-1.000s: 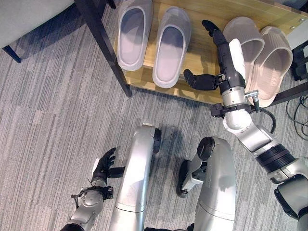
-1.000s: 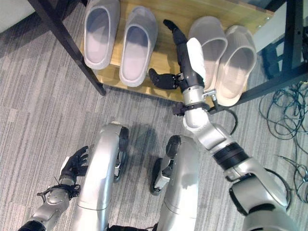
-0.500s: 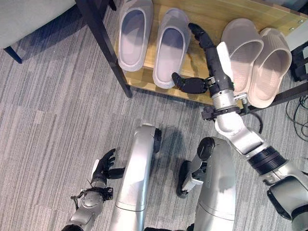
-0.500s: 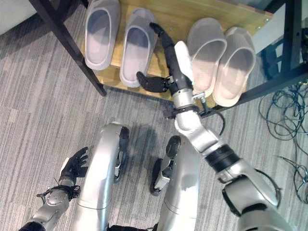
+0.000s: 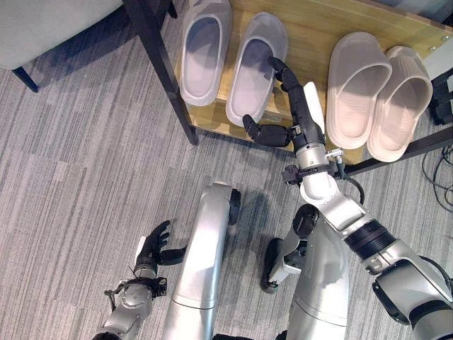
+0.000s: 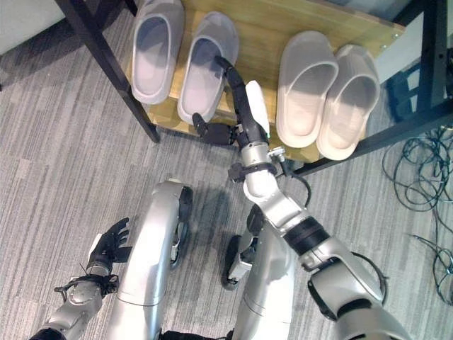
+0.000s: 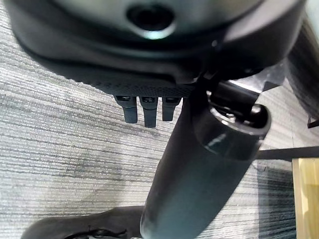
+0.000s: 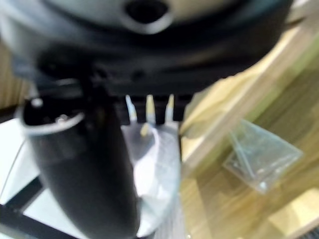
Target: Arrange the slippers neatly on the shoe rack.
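Two pale grey slippers [image 5: 202, 49] [image 5: 255, 64] lie side by side on the left of the wooden rack shelf [image 5: 311, 35]. Two beige slippers [image 5: 357, 74] [image 5: 400, 99] sit on its right, heels jutting over the front edge. My right hand [image 5: 301, 117] is open over the shelf between the pairs. Its straight fingers reach the right edge of the nearer grey slipper [image 8: 154, 164], and the thumb points out by the shelf's front edge. My left hand [image 5: 152, 244] hangs open low over the carpet, far from the rack.
A black rack leg [image 5: 166, 71] slants down at the shelf's left end. Another black bar [image 6: 425, 49] stands at its right end. Grey upholstered furniture [image 5: 42, 21] fills the upper left. Loose cables [image 6: 417, 177] lie on the carpet to the right.
My right hand has swung left, from beside the beige pair to the right-hand grey slipper. The slippers and my left hand have stayed put.
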Motion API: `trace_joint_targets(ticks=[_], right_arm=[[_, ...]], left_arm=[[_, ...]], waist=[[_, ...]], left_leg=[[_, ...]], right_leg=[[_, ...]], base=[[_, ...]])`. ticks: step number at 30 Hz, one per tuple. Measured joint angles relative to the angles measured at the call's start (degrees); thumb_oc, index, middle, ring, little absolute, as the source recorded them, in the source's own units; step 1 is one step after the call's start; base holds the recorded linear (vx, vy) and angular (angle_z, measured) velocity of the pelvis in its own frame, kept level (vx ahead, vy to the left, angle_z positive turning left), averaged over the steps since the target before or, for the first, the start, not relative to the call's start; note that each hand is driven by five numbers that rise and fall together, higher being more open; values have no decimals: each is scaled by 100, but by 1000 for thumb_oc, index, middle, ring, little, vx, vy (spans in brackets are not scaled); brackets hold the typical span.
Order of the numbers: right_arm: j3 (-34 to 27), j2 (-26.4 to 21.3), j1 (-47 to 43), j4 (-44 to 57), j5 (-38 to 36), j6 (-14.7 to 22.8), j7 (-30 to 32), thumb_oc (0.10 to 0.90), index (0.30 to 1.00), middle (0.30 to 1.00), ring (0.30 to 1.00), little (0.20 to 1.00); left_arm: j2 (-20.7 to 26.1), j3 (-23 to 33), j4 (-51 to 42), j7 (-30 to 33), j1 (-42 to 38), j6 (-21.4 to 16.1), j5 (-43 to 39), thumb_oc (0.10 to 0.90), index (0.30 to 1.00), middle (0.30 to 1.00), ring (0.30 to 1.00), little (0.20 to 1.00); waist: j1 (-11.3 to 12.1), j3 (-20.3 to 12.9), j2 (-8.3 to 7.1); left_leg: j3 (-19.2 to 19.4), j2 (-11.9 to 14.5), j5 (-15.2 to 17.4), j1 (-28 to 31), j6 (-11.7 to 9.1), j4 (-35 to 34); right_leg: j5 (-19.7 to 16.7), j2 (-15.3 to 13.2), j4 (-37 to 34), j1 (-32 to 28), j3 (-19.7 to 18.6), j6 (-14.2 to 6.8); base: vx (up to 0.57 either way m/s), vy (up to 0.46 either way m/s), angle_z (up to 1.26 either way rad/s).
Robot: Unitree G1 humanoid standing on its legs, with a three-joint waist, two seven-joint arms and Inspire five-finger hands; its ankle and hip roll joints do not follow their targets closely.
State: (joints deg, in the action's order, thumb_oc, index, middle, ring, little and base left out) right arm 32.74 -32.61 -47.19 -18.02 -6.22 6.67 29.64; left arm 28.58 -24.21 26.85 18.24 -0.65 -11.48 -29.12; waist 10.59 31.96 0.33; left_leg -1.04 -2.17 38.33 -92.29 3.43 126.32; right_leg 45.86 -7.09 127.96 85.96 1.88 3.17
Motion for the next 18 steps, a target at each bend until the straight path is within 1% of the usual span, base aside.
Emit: trace_joint_targets(ticks=[3,8,10,13,18], right_arm=[[14,8,-289,-381,2,7,41,800,900,900,900,900],[60,3,-574,-645,-26,21,60,800,900,900,900,900],[71,4,-600,-718,-113,45,65,800,900,900,900,900],[126,-8,-682,-870,-199,134,64,800,900,900,900,900],[309,-23,-857,-1065,-387,243,68,800,900,900,900,900]], left_arm=[[-1,-33,-32,-2,16,0,-1,800,900,900,900,900],[-1,-57,-44,-7,40,-1,-3,800,900,900,900,900],[-1,-63,-47,-13,23,-2,-4,800,900,900,900,900],[6,-91,-40,-16,36,-2,-4,800,900,900,900,900],[13,-279,-32,-60,19,-2,-4,800,900,900,900,900]], waist=[[120,-2,27],[207,-1,75],[256,0,136],[262,-6,177],[245,-7,190]], left_leg=[[-14,-16,2,-1,-4,-4],[-69,-90,3,-5,-15,-3],[-136,-125,-4,-7,-51,-2],[-178,-171,-16,-8,-81,-5],[-265,-204,-55,-22,-164,-58]], right_leg=[[2,-6,-3,-10,10,5],[7,-23,-18,-53,56,13],[8,-31,-39,-93,128,16],[9,-48,-45,-117,170,18],[10,-78,-91,-125,252,39]], base=[[0,0,0],[2,-3,1],[1,-8,2],[6,-17,4],[0,0,0]])
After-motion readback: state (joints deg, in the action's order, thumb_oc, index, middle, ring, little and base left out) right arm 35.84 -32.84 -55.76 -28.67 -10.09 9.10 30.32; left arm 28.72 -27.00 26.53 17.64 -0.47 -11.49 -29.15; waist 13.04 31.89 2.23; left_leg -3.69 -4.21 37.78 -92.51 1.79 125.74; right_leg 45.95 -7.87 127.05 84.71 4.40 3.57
